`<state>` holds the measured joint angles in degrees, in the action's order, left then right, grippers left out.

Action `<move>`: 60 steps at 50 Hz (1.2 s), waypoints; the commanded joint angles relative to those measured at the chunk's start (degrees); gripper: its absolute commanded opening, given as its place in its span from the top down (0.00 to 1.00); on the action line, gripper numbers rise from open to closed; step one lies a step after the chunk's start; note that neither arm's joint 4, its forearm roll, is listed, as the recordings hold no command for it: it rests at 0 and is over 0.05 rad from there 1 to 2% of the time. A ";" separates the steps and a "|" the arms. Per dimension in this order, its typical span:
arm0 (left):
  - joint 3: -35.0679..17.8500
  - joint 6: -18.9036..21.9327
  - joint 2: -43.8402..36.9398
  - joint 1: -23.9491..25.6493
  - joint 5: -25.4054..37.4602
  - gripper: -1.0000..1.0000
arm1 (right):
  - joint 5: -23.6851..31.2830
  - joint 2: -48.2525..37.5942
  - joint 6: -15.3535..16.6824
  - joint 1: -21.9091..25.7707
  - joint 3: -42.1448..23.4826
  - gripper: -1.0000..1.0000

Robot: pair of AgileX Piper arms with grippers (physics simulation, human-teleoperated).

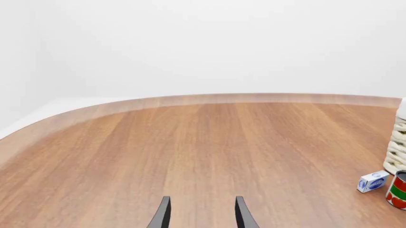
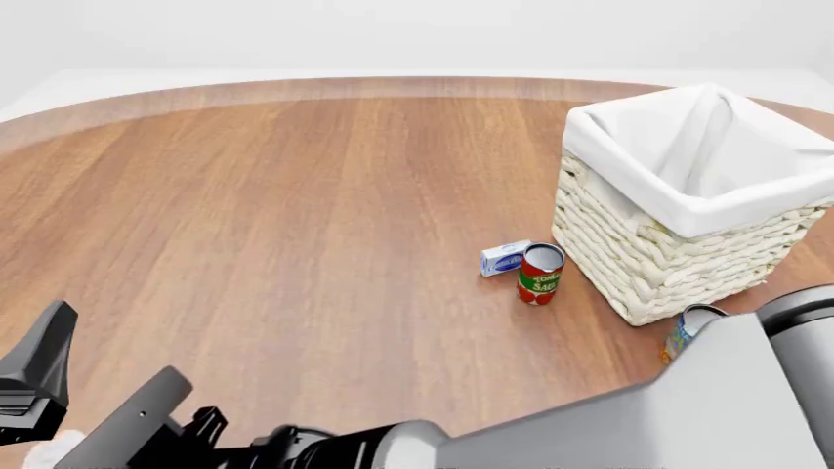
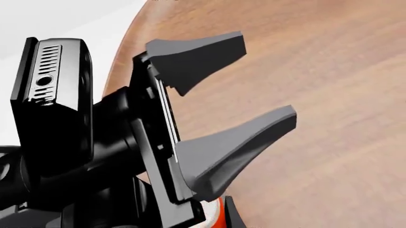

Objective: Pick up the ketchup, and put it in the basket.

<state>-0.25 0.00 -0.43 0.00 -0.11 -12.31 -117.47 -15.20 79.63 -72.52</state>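
The basket [image 2: 690, 210], cream wicker with a white liner, stands at the right of the table; its corner shows in the left wrist view [image 1: 398, 147]. The ketchup shows only as a red-orange sliver [image 3: 214, 213] at the edge of the right wrist view, mostly hidden behind the left gripper. My left gripper [image 3: 254, 90] is open and empty, low over the near-left table, also seen in its own view [image 1: 201, 213]. My right arm [image 2: 626, 420] reaches across the near edge toward the left. Its fingers are partly in view.
A red-and-green tomato sauce can [image 2: 540, 274] and a small white-and-blue box [image 2: 505, 258] stand just left of the basket; both show in the left wrist view, the can [image 1: 398, 190] and the box [image 1: 372, 181]. Another can [image 2: 687, 330] stands before the basket, beside my right arm.
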 commanded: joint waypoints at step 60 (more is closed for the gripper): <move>0.00 0.00 0.00 0.00 0.00 0.00 | -6.72 7.93 -4.80 -13.94 7.93 1.00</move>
<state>-0.25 0.00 -0.43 0.00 -0.11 -17.75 -111.86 -18.80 68.46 -65.78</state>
